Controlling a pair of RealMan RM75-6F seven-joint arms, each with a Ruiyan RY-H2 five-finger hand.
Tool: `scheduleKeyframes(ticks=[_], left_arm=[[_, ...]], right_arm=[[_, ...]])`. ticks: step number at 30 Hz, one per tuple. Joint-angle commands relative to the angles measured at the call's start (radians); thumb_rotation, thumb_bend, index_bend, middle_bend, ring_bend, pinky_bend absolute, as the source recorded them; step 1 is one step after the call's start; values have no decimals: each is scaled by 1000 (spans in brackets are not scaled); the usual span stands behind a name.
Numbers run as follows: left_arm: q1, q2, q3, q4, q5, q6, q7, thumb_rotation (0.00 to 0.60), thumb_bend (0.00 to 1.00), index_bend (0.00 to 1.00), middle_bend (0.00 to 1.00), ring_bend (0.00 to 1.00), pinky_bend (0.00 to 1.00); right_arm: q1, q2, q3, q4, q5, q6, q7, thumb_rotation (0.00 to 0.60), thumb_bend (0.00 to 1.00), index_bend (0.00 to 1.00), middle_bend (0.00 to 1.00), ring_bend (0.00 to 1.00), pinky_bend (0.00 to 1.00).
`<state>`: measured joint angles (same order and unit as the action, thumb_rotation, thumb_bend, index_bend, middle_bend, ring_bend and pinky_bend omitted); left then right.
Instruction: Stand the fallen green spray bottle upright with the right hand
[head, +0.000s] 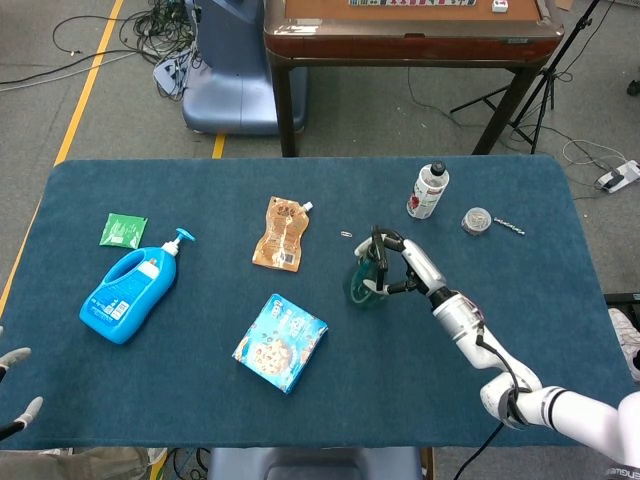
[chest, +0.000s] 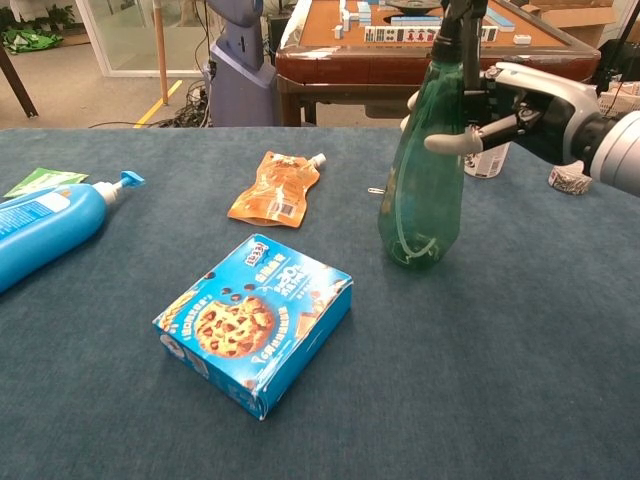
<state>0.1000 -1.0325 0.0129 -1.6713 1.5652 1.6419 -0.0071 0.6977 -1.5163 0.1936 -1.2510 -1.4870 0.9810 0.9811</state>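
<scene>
— Chest view: where is your green spray bottle?

— Standing with its base on the bench, leaning slightly, about mid-bench, nearer the far edge. Your right hand grips its upper part, thumb across the front.

— And your left hand?

— Only fingertips show in the head view at the bench's near left corner; spread apart, holding nothing.
</scene>
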Motion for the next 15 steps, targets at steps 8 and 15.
scheduleKeyframes(ticks=[8, 15], left_arm=[[-2, 3, -1, -5, 1, -1, 4, 600, 255, 252, 16, 45, 32], [-2, 3, 0, -8, 2, -1, 8, 600, 255, 253, 16, 45, 32]], right_arm=[[3, 0, -23, 25, -19, 19, 46, 600, 92, 323, 283, 167, 75], [-2, 10, -33, 25, -26, 40, 49, 600, 55, 186, 222, 125, 49]])
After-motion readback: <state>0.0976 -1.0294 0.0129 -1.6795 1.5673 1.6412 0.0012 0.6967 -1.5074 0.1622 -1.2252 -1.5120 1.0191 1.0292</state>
